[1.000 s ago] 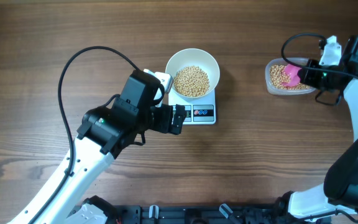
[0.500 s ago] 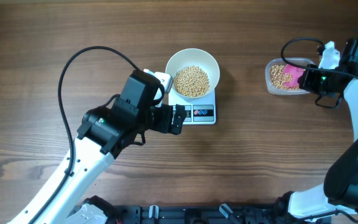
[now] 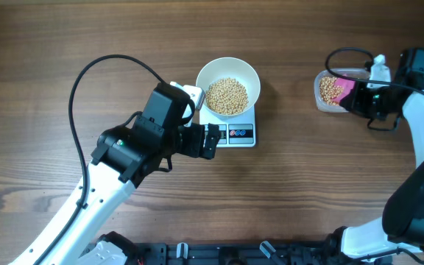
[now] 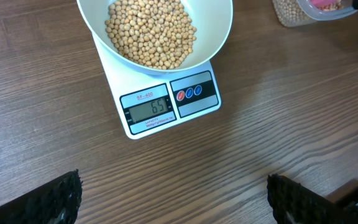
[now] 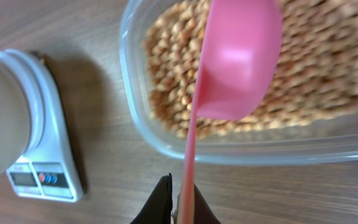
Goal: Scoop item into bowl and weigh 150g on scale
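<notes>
The white bowl [image 3: 205,77] stands on the scale [image 3: 240,133] with a heap of beige beans [image 3: 227,96] inside. In the left wrist view the bowl [image 4: 216,37] and its beans [image 4: 151,31] sit above the scale [image 4: 194,93], whose display reads 65. My left gripper [image 4: 174,199] hovers open just in front of the scale, nothing between its fingers [image 4: 58,199]. My right gripper [image 5: 182,202] is shut on the thin handle of a pink scoop [image 5: 238,62]. The scoop's cup is down among the beans [image 5: 166,81] in the clear tub [image 5: 135,93].
The clear tub [image 3: 322,103] sits at the far right of the wooden table, a hand's width right of the scale. A black cable loops above the left arm [image 3: 116,62], and another [image 3: 344,53] loops over the right arm.
My right gripper has shifted left and turned, swinging the pink scoop across the tub. The left arm, bowl and scale have not moved.
</notes>
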Robot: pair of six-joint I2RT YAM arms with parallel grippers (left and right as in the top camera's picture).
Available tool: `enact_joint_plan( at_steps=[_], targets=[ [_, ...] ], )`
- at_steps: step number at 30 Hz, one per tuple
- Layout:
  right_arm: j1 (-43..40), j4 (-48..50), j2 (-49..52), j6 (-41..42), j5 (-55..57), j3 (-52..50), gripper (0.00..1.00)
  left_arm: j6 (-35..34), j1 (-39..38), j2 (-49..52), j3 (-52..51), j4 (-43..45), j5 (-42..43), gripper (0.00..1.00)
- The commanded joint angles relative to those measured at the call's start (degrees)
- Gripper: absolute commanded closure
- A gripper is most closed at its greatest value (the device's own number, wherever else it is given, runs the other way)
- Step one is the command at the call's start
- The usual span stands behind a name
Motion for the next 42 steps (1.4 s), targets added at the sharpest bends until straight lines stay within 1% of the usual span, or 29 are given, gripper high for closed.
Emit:
enact_joint_plan(
  at_steps=[1, 4, 5, 6, 10, 11, 14, 16, 17, 19, 21, 23, 29, 34, 35, 37, 38, 41, 42],
  targets=[
    [1.2, -1.0, 0.9, -0.2, -1.9, 0.0, 0.95, 1.2, -0.3, 0.0, -0.2, 0.1, -0.5, 0.00],
    [1.2, -0.9, 0.9, -0.1, -1.9, 0.0, 0.94, 1.2, -0.3, 0.0, -0.2, 0.1, -0.5, 0.00],
    [1.2, -0.9, 0.9, -0.1, -1.9, 0.1, 0.92, 1.2, -0.3, 0.0, -0.2, 0.1, -0.5, 0.00],
    [1.2, -1.0, 0.9, -0.1, -1.9, 0.1, 0.82, 1.2, -0.3, 0.0, -0.2, 0.1, -0.5, 0.00],
    [1.2, -1.2, 0.9, 2.4, -1.0, 0.1, 0.62, 1.2, -0.3, 0.0, -0.2, 0.1, -0.5, 0.00],
    [1.2, -1.4, 0.9, 2.8, -0.5, 0.2, 0.59, 1.2, -0.3, 0.0, -0.2, 0.1, -0.5, 0.00],
    [1.2, -1.6, 0.9, 2.7, -0.3, 0.9, 0.57, 1.2, -0.3, 0.0, -0.2, 0.1, -0.5, 0.00],
    [1.2, -1.8, 0.9, 2.7, 0.3, 1.6, 0.53, 1.2, -0.3, 0.0, -0.2, 0.1, -0.5, 0.00],
    [1.2, -2.0, 0.9, 2.7, 0.9, 2.0, 0.47, 1.2, -0.3, 0.0, -0.2, 0.1, -0.5, 0.00],
    [1.2, -2.7, 0.9, 3.0, 4.6, 3.2, 0.42, 1.2, -0.3, 0.0, -0.2, 0.1, -0.5, 0.00],
    [1.2, -3.3, 0.9, 5.7, 11.2, 4.3, 0.41, 1.2, -0.3, 0.0, -0.2, 0.1, -0.5, 0.00],
    [1.2, -3.6, 0.9, 7.2, 14.6, 5.0, 0.42, 1.2, -0.3, 0.0, -0.2, 0.1, -0.5, 0.00],
    [1.2, -4.3, 0.9, 7.4, 6.1, 5.1, 0.43, 1.2, -0.3, 0.0, -0.2, 0.1, -0.5, 0.00],
    [1.2, -7.7, 0.9, 7.6, 5.5, 5.1, 0.44, 1.2, -0.3, 0.0, -0.2, 0.1, -0.5, 0.00],
    [1.2, -8.8, 0.9, 8.9, 5.5, 5.0, 0.43, 1.2, -0.3, 0.0, -0.2, 0.1, -0.5, 0.00],
    [1.2, -10.9, 0.9, 11.5, 5.5, 4.8, 0.40, 1.2, -0.3, 0.0, -0.2, 0.1, -0.5, 0.00],
    [1.2, -11.5, 0.9, 11.0, 5.8, 4.6, 0.37, 1.2, -0.3, 0.0, -0.2, 0.1, -0.5, 0.00],
    [0.6, -10.1, 0.9, 11.8, 5.8, 3.6, 0.37, 1.2, -0.3, 0.0, -0.2, 0.1, -0.5, 0.00],
    [0.2, -9.5, 1.0, 11.9, 4.9, 3.4, 0.38, 1.2, -0.3, 0.0, -0.2, 0.1, -0.5, 0.00]
  ],
)
